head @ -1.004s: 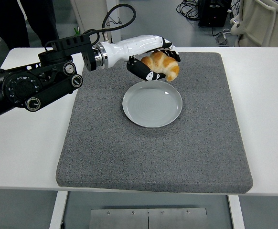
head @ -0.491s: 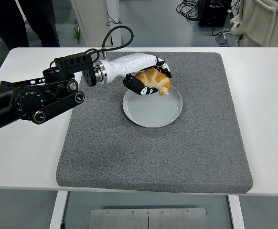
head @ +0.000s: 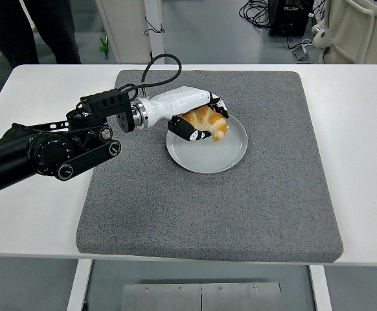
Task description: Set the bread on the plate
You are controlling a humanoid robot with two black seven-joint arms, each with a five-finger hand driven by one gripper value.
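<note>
1 left hand (head: 198, 120) grips the bread (head: 207, 122) over the plate (head: 230, 150).

The left hand (head: 198, 120) covers the bread's (head: 209, 123) far side and the plate's (head: 209, 155) upper-left rim — contact beneath cannot be told — while the person (head: 30, 29) beyond the table (head: 363, 162) is cut off.

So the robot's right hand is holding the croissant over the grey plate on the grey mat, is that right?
Not quite. It is the left hand, coming in from the picture's left edge, that grips the croissant; the right arm is not in the picture. The rest stands: the croissant is held over the grey plate, which sits on the grey mat. The head view shows this.
</note>
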